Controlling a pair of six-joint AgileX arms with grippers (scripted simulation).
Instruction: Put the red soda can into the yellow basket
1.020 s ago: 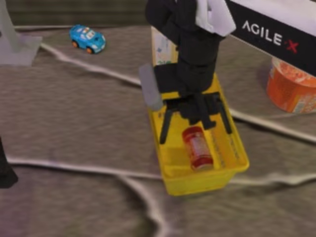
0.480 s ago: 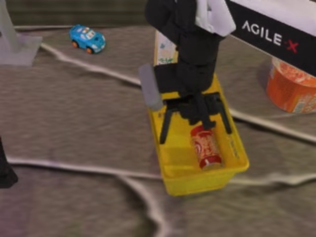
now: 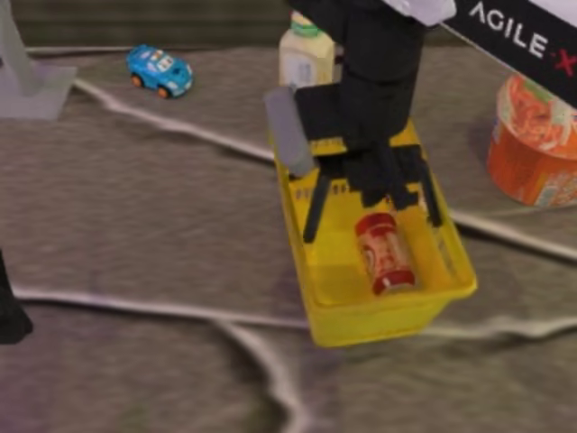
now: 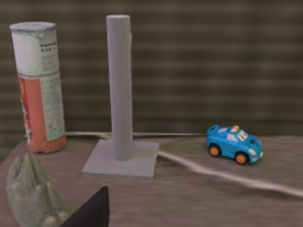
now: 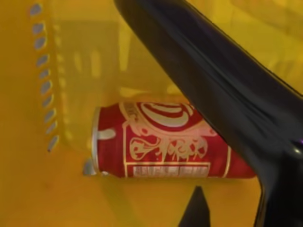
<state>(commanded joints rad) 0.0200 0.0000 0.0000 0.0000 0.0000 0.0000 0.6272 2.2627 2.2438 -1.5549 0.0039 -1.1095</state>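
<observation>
Right jaws above red soda can (image 3: 386, 253), apart

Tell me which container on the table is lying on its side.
The red soda can, flat inside the yellow basket. The orange noodle tub and pale bottle stand upright.

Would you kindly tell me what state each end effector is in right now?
Right end effector: open, above the yellow basket; the red soda can lies free inside it.
Left end effector: parked at the table's left, state cannot be told.

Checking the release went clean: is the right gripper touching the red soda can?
Apart. The right wrist view shows the red soda can lying on the yellow basket floor, right gripper fingers clear of it.
</observation>
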